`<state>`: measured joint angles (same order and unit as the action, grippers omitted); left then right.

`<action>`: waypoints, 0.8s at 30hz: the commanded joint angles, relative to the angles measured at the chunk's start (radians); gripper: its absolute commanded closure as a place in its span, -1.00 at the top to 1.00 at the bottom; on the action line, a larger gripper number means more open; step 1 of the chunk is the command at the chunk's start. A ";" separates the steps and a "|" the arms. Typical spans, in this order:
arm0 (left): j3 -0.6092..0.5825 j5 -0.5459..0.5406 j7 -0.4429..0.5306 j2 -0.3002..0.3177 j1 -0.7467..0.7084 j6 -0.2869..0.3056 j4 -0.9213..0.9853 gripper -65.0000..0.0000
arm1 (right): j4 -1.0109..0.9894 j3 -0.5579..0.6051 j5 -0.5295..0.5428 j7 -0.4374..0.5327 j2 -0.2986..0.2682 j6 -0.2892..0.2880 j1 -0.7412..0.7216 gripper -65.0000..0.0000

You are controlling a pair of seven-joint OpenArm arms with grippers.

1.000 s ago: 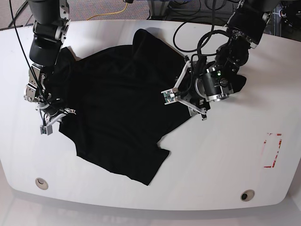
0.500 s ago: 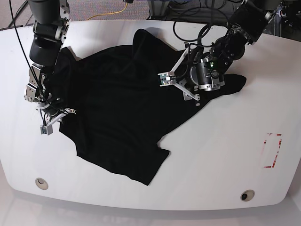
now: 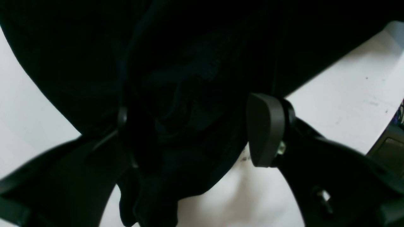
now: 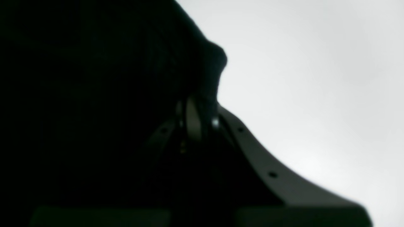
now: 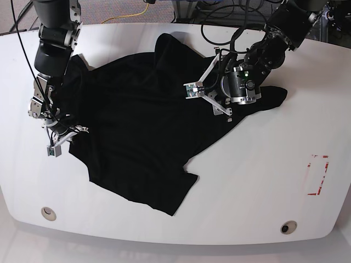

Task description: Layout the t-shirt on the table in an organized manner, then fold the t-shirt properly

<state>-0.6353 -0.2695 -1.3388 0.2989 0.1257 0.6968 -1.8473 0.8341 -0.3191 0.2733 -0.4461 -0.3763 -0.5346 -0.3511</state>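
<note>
T-shirt [image 5: 142,131] lies crumpled and askew across table [image 5: 263,181] centre, toward far edge; layout incomplete, folding not begun. Right gripper [image 5: 55,141] clenched on cloth nr left edge. Left gripper [image 5: 208,98] jaws apart, straddling a bunched fold, not clamped.

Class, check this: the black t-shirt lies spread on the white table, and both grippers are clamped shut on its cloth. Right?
Not quite. The left gripper is open over the t-shirt, as the left wrist view shows. Only the right gripper is clamped shut on the cloth. The table is white.
</note>
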 commanded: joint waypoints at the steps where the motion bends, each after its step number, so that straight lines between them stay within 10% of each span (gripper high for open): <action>1: 0.002 -0.003 0.006 -0.004 0.019 0.001 -0.015 0.29 | 0.015 -0.004 0.016 0.023 -0.019 -0.006 -0.027 -1.00; 24: -0.085 -0.004 0.006 -0.002 0.018 0.001 -0.015 0.29 | 0.014 -0.004 0.016 0.023 -0.019 -0.006 -0.029 -1.00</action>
<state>-0.7277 -0.2699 -1.3392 0.2977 0.1276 0.6968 -1.8473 0.8341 -0.3191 0.2733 -0.4461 -0.3763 -0.5346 -0.3511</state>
